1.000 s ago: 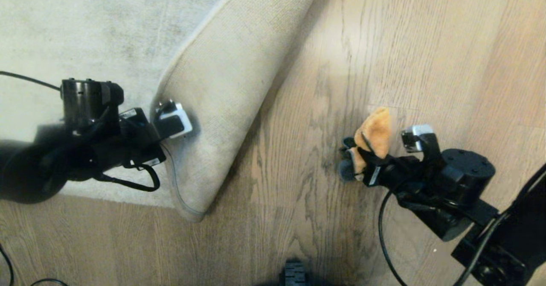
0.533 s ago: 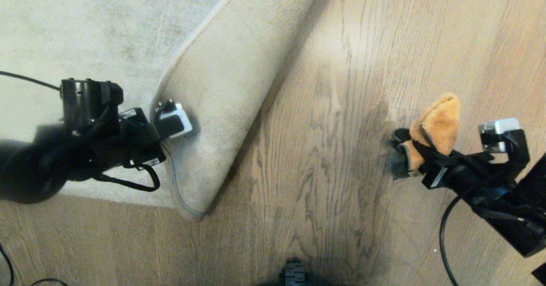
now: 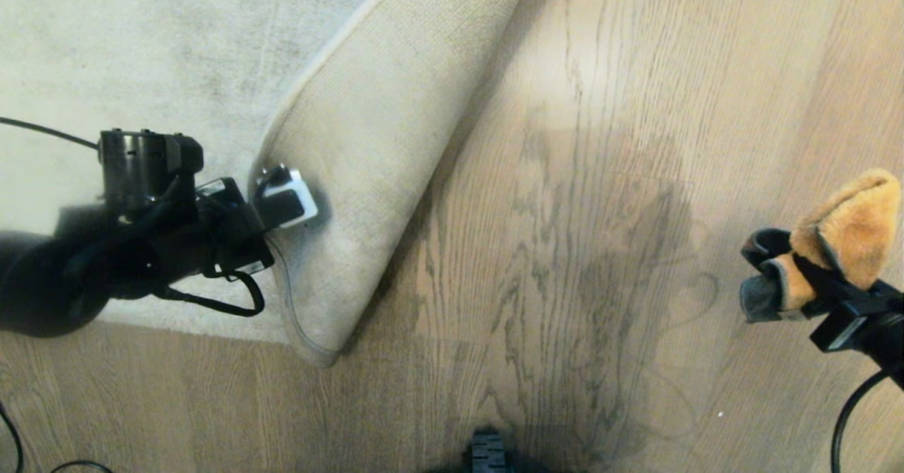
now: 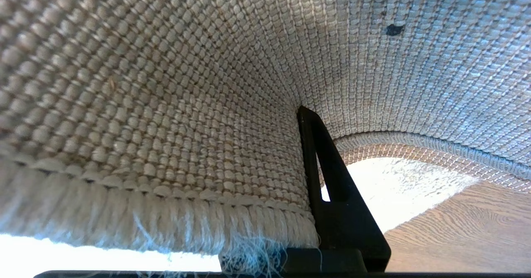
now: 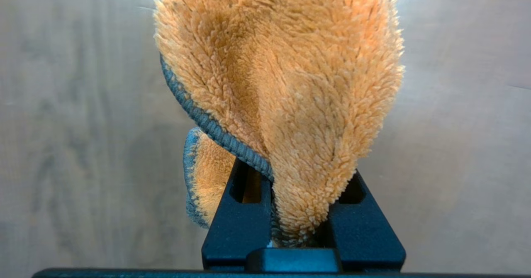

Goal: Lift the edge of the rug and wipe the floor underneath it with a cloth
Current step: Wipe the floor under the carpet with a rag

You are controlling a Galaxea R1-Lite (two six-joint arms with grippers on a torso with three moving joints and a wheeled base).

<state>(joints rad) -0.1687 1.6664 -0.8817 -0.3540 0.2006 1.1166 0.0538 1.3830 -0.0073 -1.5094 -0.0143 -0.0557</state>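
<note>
The right gripper (image 5: 300,211) has its two black fingers (image 5: 238,222) pinched tight on a fold of the cloth (image 5: 290,87), whose orange pile bulges out beyond the tips, with a grey bound hem curling round one side. In the head view the cloth (image 3: 840,236) stands up from the right gripper (image 3: 812,282) at the far right of the picture, above the floor (image 3: 565,282), clear of the boards. Only the end of that arm shows, reaching in from the right edge with a black cable looping below it.

The left gripper (image 3: 272,208) is closed on the rug edge (image 3: 374,176). In the left wrist view one black finger (image 4: 332,195) lies against the woven tan backing, with the frayed pale fringe of the rug edge (image 4: 166,153) just beside it; the other finger is hidden behind the rug. The left arm comes in level from the left over the pale rug, its wrist turned toward the fold. The edge is folded back, backing upward, onto the rug's top side, and bare floor lies to its right, with a darker smeared patch between the fold and the cloth.

A small label sits on each wrist, too small to read.
</note>
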